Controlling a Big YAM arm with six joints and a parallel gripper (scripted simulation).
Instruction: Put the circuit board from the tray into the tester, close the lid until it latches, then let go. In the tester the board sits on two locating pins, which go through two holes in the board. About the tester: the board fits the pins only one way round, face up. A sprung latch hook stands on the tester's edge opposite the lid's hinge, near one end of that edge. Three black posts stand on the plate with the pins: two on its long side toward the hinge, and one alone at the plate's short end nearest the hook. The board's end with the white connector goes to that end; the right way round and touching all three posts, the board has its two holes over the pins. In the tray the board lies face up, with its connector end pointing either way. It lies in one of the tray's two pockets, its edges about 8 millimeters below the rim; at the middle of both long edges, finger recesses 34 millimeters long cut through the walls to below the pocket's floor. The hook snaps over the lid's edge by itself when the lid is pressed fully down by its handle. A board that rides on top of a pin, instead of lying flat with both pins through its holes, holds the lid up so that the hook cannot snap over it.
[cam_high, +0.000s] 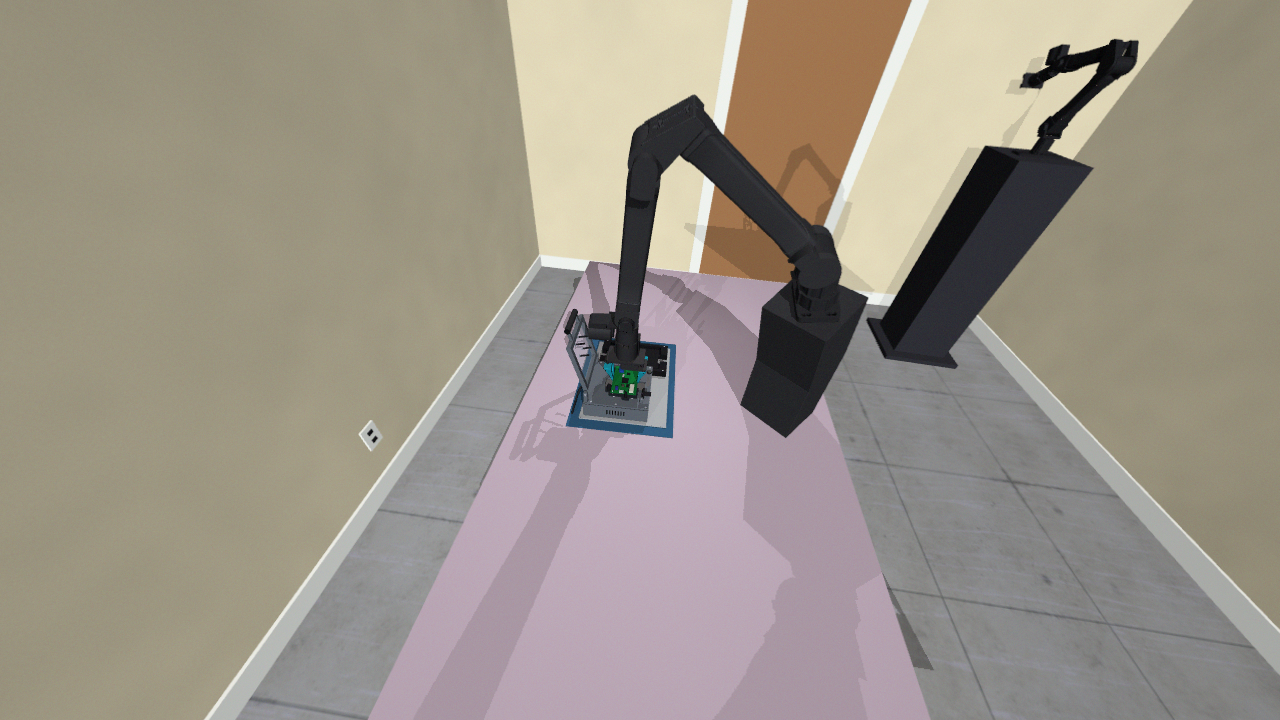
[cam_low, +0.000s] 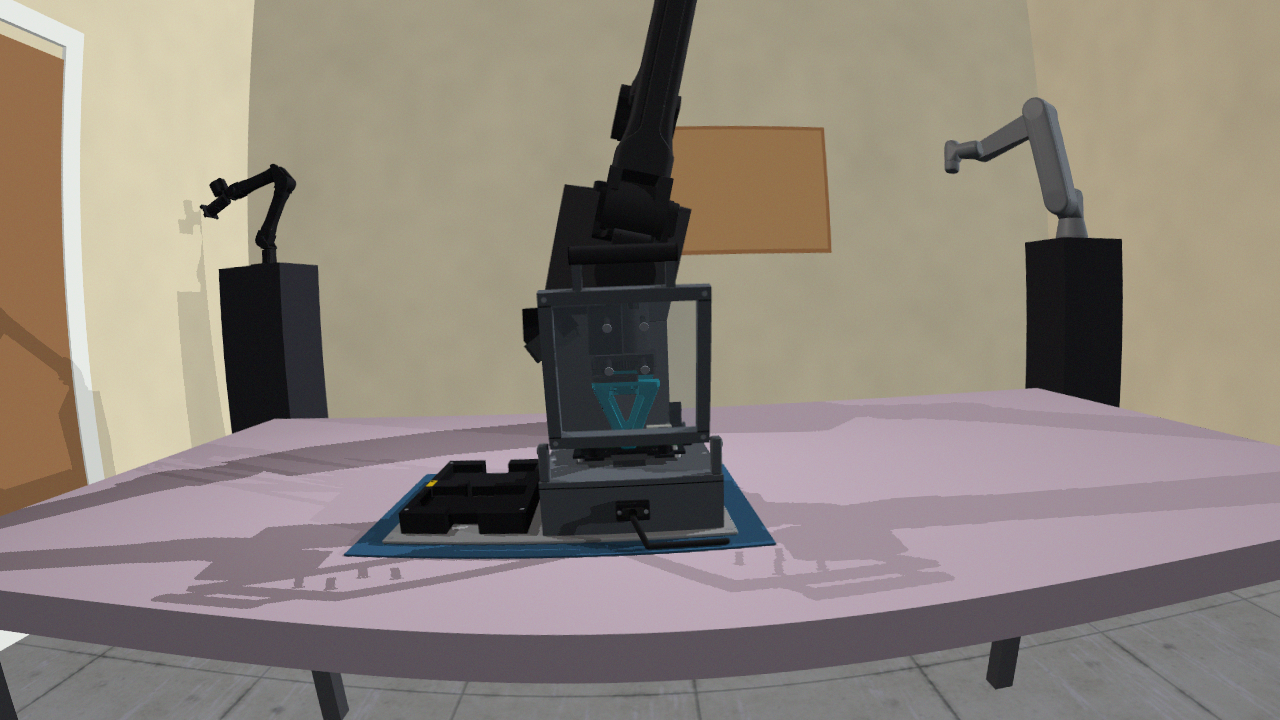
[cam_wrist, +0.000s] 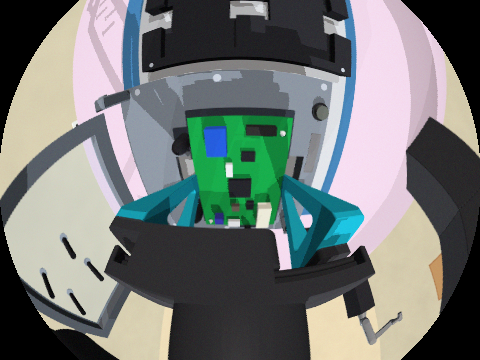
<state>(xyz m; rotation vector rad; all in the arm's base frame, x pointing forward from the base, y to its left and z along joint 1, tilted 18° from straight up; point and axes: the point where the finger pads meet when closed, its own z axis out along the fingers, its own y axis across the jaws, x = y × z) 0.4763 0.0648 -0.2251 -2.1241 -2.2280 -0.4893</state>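
The green circuit board (cam_wrist: 235, 167) (cam_high: 623, 385) lies face up over the pin plate of the grey tester (cam_wrist: 152, 135) (cam_low: 586, 512) (cam_high: 608, 414). Its white connector end points toward my gripper's body. Small pale dots show at two board corners, apparently pins; whether it is fully flat I cannot tell. My gripper (cam_wrist: 240, 180) (cam_low: 628, 445) has its cyan fingers against both long edges, shut on the board at plate level. The lid (cam_wrist: 114, 156) (cam_low: 703, 358) (cam_high: 577, 360) stands upright, handle (cam_low: 623, 254) on top. The latch hook is not clear.
The black tray (cam_wrist: 240, 56) (cam_low: 425, 517) stands beside the tester, with no board seen in it. Both stand on a blue-edged mat (cam_low: 756, 528) (cam_high: 670, 420). A cable (cam_low: 680, 542) runs from the tester's hinge side. The raised lid stands close beside my wrist.
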